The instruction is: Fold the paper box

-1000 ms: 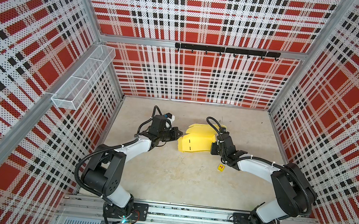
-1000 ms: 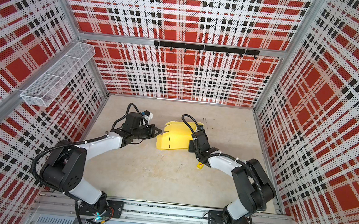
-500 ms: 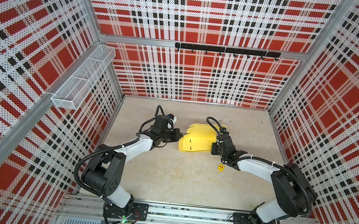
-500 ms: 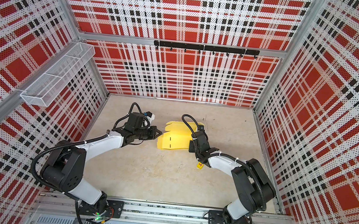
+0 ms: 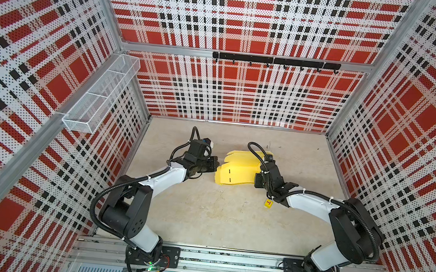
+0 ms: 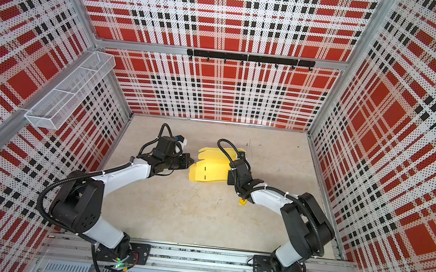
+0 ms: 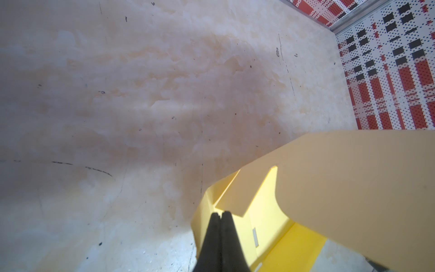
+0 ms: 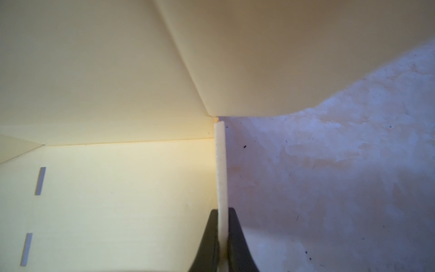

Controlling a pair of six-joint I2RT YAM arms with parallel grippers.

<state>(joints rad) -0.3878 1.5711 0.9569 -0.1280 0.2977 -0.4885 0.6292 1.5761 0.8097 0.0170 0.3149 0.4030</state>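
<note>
Paper box (image 5: 238, 172), partly folded, lies mid-table (image 5: 216, 219), a little toward the far side, with its long axis running left to right between the two arms. At its right end the right gripper (image 8: 222, 213) pinches an upright edge. The left gripper (image 7: 220, 215), jaws pressed together and empty, points at the left end and seems just to touch a flap, though contact is hard to judge.
</note>
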